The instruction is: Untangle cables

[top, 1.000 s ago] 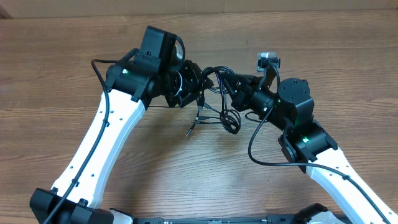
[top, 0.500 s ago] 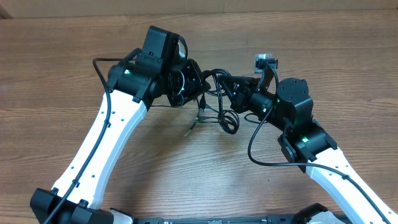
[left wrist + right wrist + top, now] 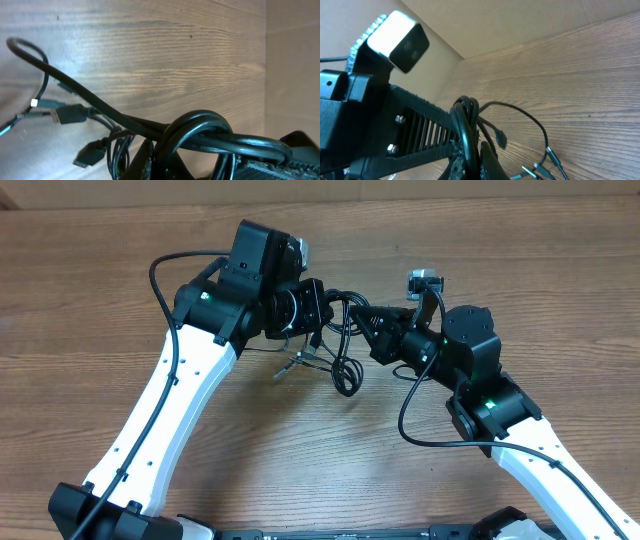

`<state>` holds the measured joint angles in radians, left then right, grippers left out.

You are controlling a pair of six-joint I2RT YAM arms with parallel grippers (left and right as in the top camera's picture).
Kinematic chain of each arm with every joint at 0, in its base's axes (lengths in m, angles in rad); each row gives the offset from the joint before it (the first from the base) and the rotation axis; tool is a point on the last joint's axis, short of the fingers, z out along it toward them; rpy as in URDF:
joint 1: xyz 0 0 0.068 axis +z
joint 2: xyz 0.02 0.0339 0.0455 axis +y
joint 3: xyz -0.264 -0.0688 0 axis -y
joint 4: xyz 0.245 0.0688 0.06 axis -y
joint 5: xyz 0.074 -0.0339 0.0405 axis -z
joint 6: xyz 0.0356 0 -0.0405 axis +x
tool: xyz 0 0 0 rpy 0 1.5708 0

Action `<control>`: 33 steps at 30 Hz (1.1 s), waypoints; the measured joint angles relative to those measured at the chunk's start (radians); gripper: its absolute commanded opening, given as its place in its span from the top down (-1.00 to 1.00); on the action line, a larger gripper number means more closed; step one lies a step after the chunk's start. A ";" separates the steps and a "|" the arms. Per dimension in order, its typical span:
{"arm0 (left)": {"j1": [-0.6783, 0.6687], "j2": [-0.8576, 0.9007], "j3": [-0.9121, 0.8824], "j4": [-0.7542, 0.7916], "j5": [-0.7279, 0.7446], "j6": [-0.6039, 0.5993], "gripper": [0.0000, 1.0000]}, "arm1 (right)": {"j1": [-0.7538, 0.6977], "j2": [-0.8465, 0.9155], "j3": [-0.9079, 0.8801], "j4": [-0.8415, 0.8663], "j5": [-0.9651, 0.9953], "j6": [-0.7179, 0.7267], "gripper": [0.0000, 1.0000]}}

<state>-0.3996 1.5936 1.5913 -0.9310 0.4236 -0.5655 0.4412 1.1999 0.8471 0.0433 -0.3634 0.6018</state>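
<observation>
Cables glossy black rubbery; table matt grained wood.

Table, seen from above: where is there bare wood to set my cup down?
Bare table lies left of the left arm, right of the right arm, along the far edge, and in the pocket between both arms. The middle is crowded: the left gripper and right gripper meet there, holding dangling cables.

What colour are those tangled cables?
Black. The cables show best in the left wrist view.

White arm links, black joint housings, green lights, black wiring.
</observation>
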 measured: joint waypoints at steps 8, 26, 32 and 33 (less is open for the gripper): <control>0.000 0.000 0.000 -0.012 -0.045 0.232 0.92 | -0.001 0.000 0.000 0.010 0.010 0.000 0.67; -0.007 0.000 0.000 0.014 -0.055 0.288 0.91 | -0.001 0.000 0.000 -0.049 -0.003 -0.029 0.34; -0.007 0.000 0.000 0.015 -0.054 0.288 0.92 | -0.001 0.000 0.000 -0.064 0.002 -0.066 0.47; -0.007 0.000 0.000 0.015 -0.054 0.288 0.92 | -0.001 0.000 0.000 -0.064 0.005 -0.072 0.47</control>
<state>-0.4065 1.5936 1.5913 -0.9161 0.3698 -0.2775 0.4400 1.1999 0.8471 -0.0204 -0.3584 0.5301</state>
